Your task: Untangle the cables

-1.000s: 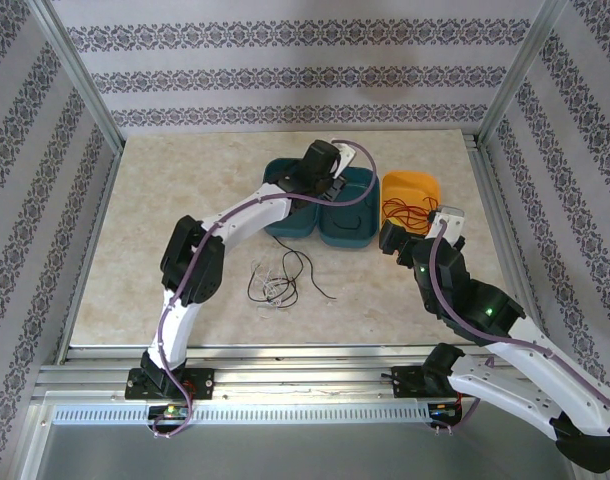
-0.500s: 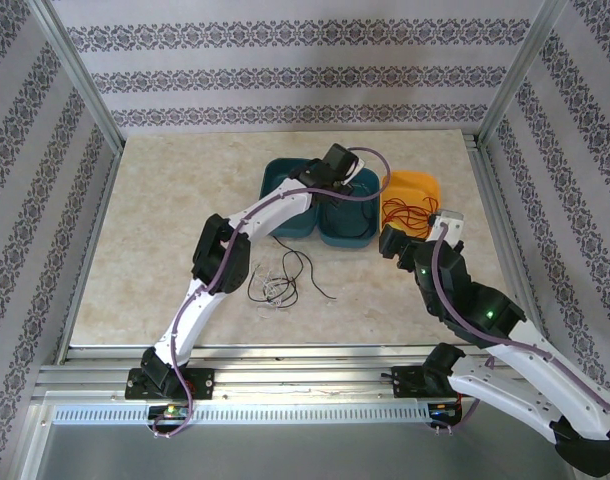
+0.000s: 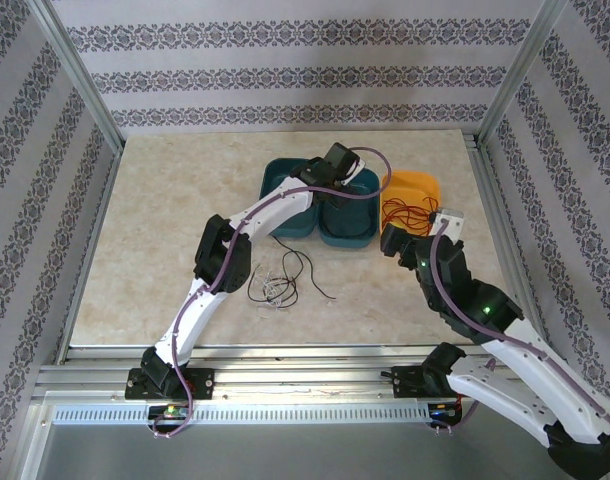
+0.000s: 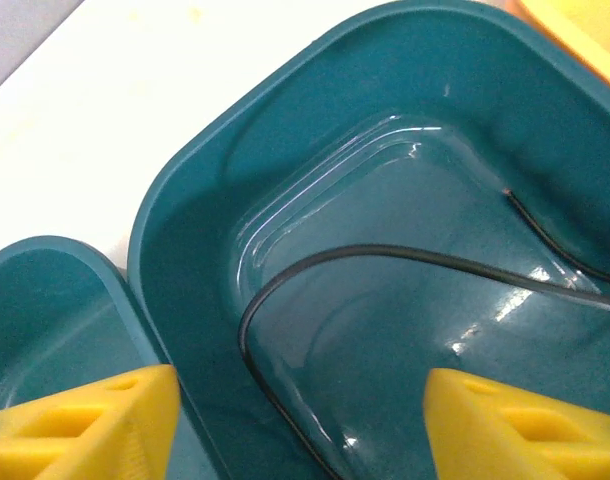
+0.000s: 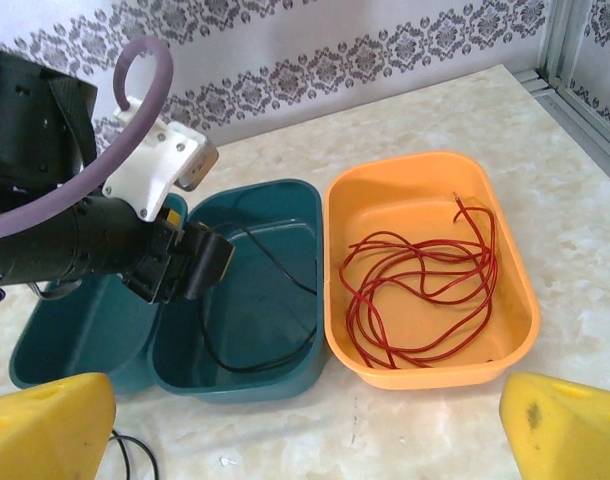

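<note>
Black cable [image 4: 385, 255] loose beneath left end effector [image 4: 300, 405]

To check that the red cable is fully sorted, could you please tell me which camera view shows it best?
The right wrist view: the red cable lies close and unobstructed, looped loosely inside the orange bin. The top external view gives it small and faint in that bin.

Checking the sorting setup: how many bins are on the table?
3. A teal bin on the left, partly hidden; a second teal bin beside it holding a black cable; an orange bin on the right holding a red cable.
</note>
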`<state>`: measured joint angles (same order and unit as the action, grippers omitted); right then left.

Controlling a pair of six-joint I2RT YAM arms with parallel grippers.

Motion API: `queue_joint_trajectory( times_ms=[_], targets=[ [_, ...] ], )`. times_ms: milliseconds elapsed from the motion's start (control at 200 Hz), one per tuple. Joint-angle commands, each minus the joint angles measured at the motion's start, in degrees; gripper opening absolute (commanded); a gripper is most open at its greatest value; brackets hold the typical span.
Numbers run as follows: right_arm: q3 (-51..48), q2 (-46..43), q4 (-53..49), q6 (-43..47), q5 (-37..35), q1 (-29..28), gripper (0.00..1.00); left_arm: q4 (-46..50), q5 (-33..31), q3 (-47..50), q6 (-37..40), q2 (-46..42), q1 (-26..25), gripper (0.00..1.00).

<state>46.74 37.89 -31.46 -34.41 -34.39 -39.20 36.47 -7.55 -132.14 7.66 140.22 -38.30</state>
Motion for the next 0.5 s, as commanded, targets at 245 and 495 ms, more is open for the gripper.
queue_joint_trajectory(
  times_ms=[245, 495],
  targets=[
    [-1.35, -1.77, 0.7, 0.27, 3.01, 1.12, 0.99, -1.09, 6.4, 9.65, -2.76, -16.07, -0.54, 0.87],
    [-0.18, 2.19, 1.64, 1.67, 5.11, 1.27, 0.98, -0.24, 6.25, 20.05, -1.71, -25.7, -0.54, 1.0]
  ],
)
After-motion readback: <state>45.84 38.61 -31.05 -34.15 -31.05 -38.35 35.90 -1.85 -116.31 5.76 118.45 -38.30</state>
